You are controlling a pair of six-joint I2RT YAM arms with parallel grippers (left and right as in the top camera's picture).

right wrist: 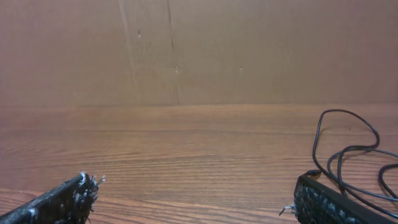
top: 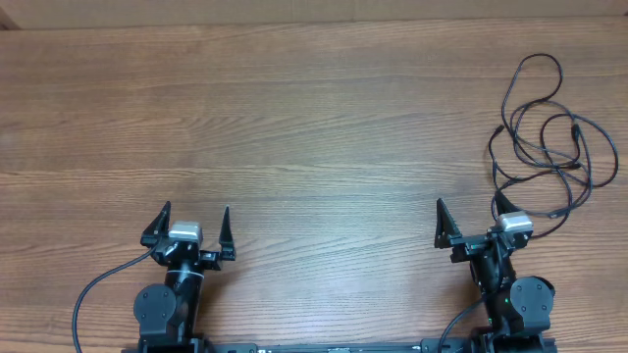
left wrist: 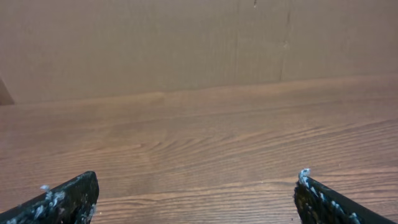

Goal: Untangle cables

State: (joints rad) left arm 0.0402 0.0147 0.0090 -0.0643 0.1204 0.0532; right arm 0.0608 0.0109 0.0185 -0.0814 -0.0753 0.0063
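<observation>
I am holding my left claw [top: 193, 218] and right claw [top: 469, 218] released, jaws spread wide, grasping nothing, at the desk's [top: 294, 118] near edge. The cables [top: 545, 137] are lying looped together far right, just beyond my right claw, so I am judging that one best placed to reach them.

This looks like a robotics lab bench: a wood-grain tabletop [top: 294, 118] stretches ahead of the left gripper [top: 195, 210] and right gripper [top: 469, 206], and beyond it a plain brown board [right wrist: 249, 50] walls off the workspace.
</observation>
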